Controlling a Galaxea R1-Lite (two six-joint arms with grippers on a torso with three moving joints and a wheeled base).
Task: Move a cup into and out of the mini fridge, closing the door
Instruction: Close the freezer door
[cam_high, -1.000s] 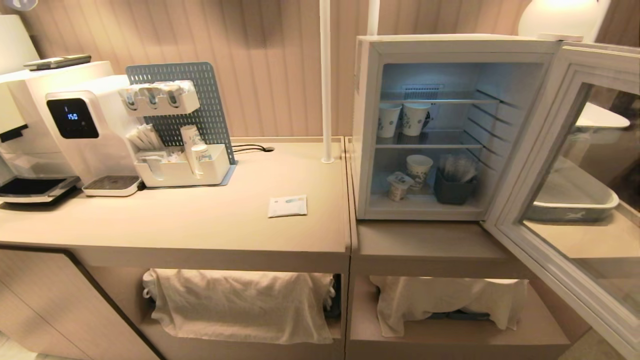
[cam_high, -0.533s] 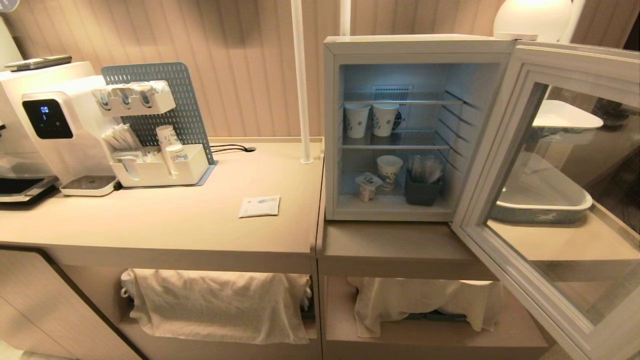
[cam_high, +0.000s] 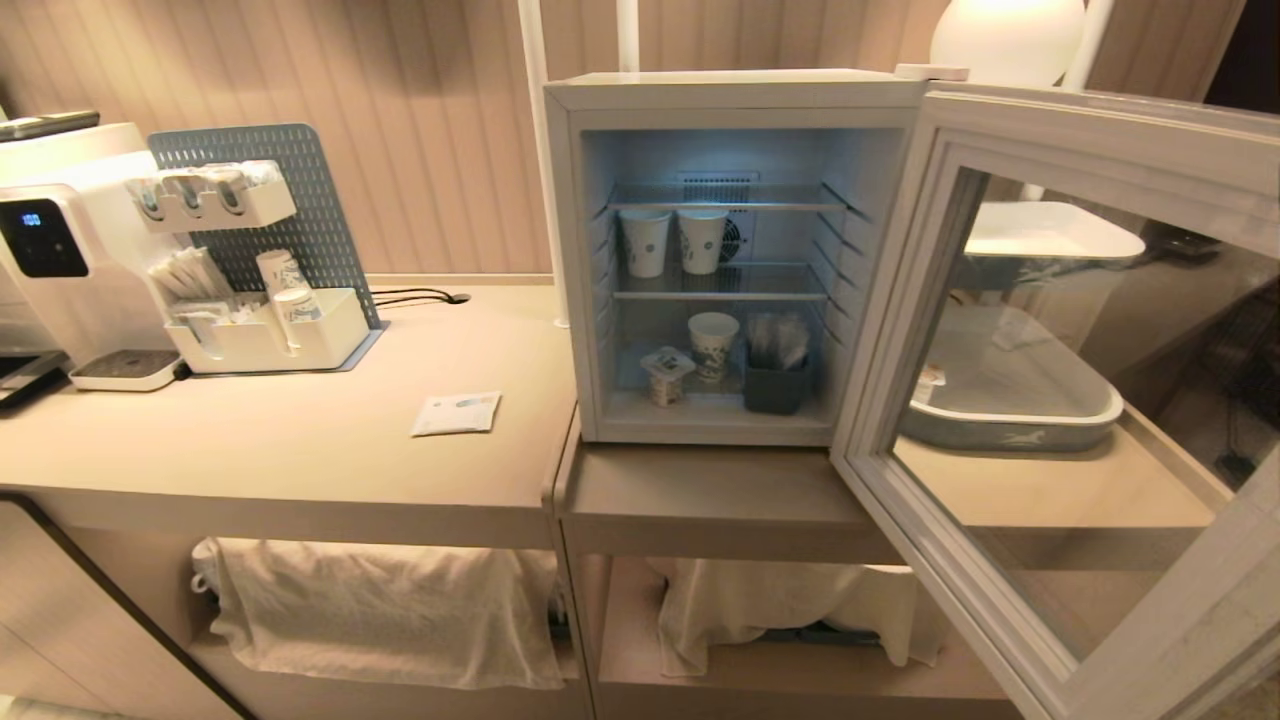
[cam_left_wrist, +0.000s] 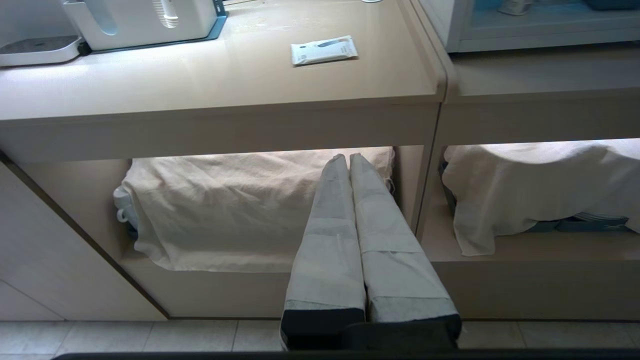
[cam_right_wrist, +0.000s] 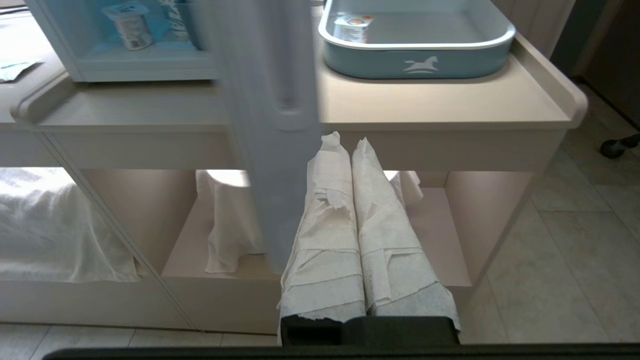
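Inside the mini fridge (cam_high: 590, 260), on its bottom floor, the cup (cam_high: 666, 375) stands upright, just beside a paper cup (cam_high: 712, 345) and near a dark holder (cam_high: 775, 385). Two more paper cups (cam_high: 672, 240) stand on the shelf above. The door (cam_high: 1050, 400) hangs wide open to the right of the fridge. Below the desk (cam_left_wrist: 200, 80) edge, the left gripper (cam_left_wrist: 348, 156) is closed tight and holds nothing. The right gripper (cam_right_wrist: 345, 140), near the door's edge, is closed and empty too.

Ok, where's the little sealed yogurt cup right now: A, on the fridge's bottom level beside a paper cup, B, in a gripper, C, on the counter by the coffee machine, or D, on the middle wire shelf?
A: the cup stands on the floor of the open mini fridge, left of a paper cup.
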